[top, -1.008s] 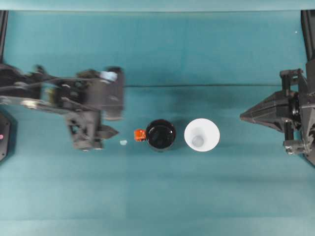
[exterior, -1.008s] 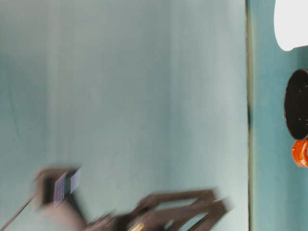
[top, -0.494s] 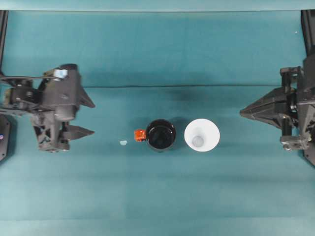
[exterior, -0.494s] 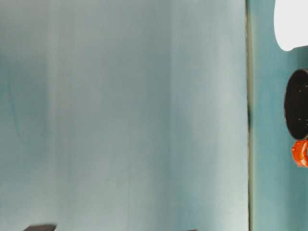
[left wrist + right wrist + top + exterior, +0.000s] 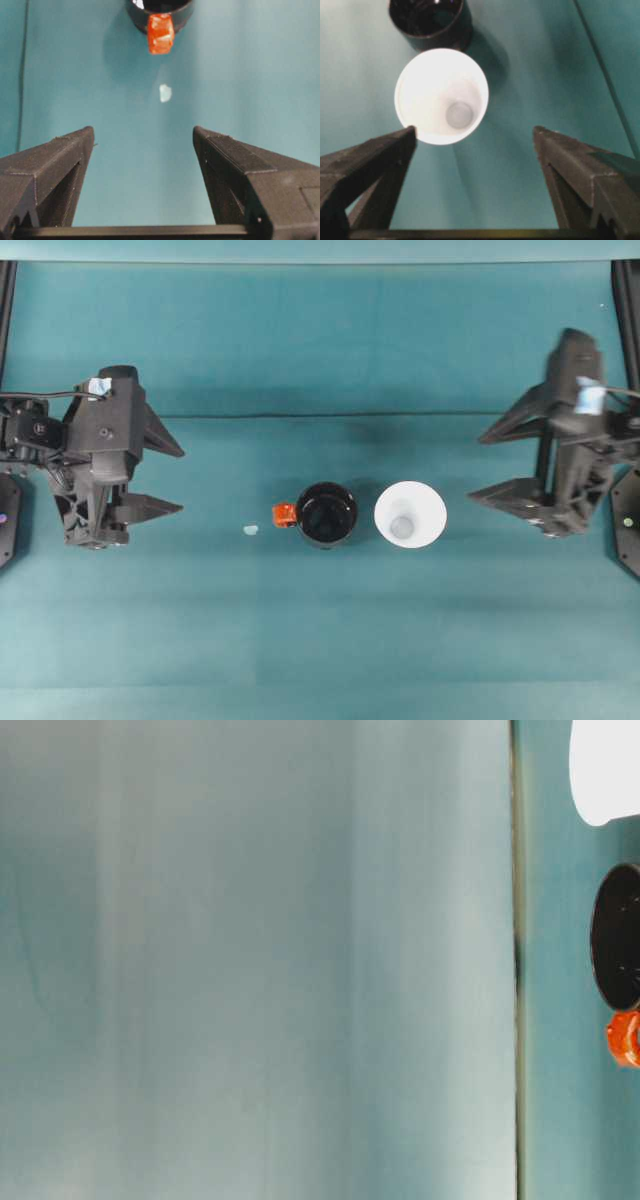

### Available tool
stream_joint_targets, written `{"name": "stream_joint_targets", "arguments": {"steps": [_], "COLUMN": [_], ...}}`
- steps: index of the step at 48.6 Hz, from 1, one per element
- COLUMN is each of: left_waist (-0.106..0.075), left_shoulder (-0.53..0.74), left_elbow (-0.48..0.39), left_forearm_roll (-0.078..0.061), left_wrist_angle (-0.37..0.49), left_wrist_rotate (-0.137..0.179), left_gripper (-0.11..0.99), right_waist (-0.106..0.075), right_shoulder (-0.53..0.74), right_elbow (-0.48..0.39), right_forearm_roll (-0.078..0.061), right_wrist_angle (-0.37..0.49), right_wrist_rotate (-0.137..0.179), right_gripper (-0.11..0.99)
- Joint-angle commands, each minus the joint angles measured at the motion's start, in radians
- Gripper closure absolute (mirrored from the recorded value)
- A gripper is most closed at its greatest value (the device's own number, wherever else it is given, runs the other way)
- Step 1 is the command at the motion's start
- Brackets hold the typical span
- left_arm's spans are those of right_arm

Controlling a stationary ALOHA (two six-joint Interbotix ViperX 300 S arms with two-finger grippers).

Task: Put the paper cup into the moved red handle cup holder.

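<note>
Near the middle of the overhead view, the paper cup point(image 5: 410, 515) stands upright on the teal surface point(image 5: 320, 630) with its wide mouth facing up. Just to its left, very close, stands the red handle cup holder point(image 5: 326, 514), black and shiny, with its red tab sticking out to the left. A tiny pale scrap point(image 5: 250, 530) lies a little farther left. At the far left of the frame is the left gripper point(image 5: 180, 480), with its jaws spread wide and nothing between them. At the far right is the right gripper point(image 5: 478, 466), a bit blurry, jaws also spread wide and holding nothing. Both are well apart from the two cups.

At the right edge of the table-level view, parts of the white cup point(image 5: 605, 770) and the black holder point(image 5: 615, 935) peek in, with the red tab next to the holder.

At the top of the left wrist view sits the holder point(image 5: 159, 12), its red tab pointing toward the camera, with the pale scrap point(image 5: 165, 93) below it. The two black jaws stand far apart at the lower corners.

In the upper left of the right wrist view, the white cup point(image 5: 441, 96) stands with the holder point(image 5: 431, 22) right behind it. The jaws are far apart here too.
</note>
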Motion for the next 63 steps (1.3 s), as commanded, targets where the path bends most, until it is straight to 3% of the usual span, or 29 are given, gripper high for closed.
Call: {"name": "stream_joint_targets", "arguments": {"steps": [1, 12, 16, 35, 45, 56, 63], "left_waist": [0.000, 0.000, 0.002, 0.008, 0.015, 0.017, 0.017], "left_shoulder": [-0.009, -0.009, -0.009, -0.012, -0.012, -0.012, -0.012], "left_elbow": [-0.005, 0.005, 0.009, 0.032, 0.040, 0.043, 0.044], "left_forearm_roll": [0.002, 0.002, 0.003, 0.002, 0.002, 0.002, 0.002], "left_wrist_angle": [-0.005, -0.005, -0.005, -0.005, -0.008, -0.008, -0.008], "left_wrist_rotate": [-0.003, -0.006, -0.006, -0.008, -0.008, -0.008, -0.008], "left_gripper": [0.04, 0.04, 0.04, 0.04, 0.04, 0.04, 0.04], "right_waist": [-0.014, -0.055, -0.060, -0.052, -0.052, -0.031, -0.031], "right_shoulder": [0.055, 0.232, 0.296, 0.477, 0.535, 0.578, 0.578], "right_elbow": [-0.058, -0.161, -0.186, -0.193, -0.198, -0.207, -0.212], "right_forearm_roll": [0.002, 0.000, -0.002, 0.006, 0.006, 0.006, 0.006], "right_wrist_angle": [0.023, 0.089, 0.089, 0.058, 0.038, 0.032, 0.035], "right_wrist_rotate": [0.015, 0.041, 0.041, 0.048, 0.066, 0.066, 0.071], "right_gripper": [-0.06, -0.05, -0.05, -0.05, -0.05, -0.04, -0.02]}}
